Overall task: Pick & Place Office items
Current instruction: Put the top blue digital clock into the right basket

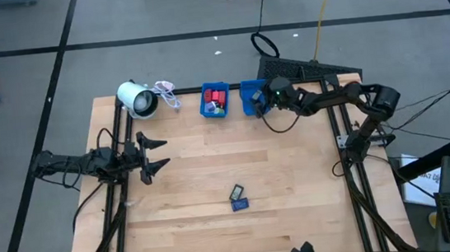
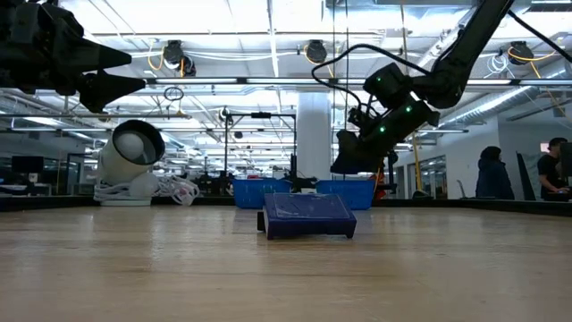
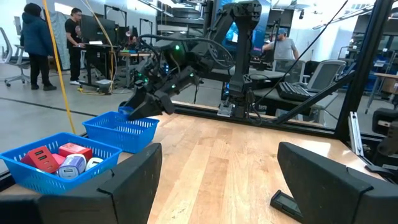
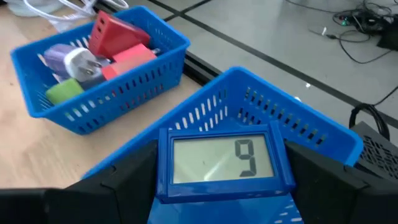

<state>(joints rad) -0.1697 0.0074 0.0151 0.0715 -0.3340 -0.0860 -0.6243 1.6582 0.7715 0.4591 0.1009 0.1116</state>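
My right gripper (image 1: 264, 99) is shut on a blue calculator (image 4: 221, 163) whose grey display shows a 9, above the right blue bin (image 4: 292, 118) at the table's far edge. The left blue bin (image 4: 124, 74) beside it holds red, pink, green and purple-white office items (image 4: 115, 43). A dark item (image 1: 236, 193) and a blue item (image 1: 240, 205) lie flat on the table's near middle; the blue one also appears in the low view (image 2: 307, 215). My left gripper (image 3: 217, 180) waits open at the table's left edge, holding nothing. My right gripper pinches the calculator's two short ends (image 4: 163, 186) between its two fingers, left and right of the display. The fingers come from the table's right, slanting down, and lie along the calculator. The calculator is lifted clear, display end forward and face up, over the middle of the right bin.
A white lamp (image 1: 137, 99) with loose white cord (image 1: 165, 93) lies at the far left corner. The two bins stand side by side at the far edge. Bare wood stretches between the bins and the two items. People stand in the room beyond.
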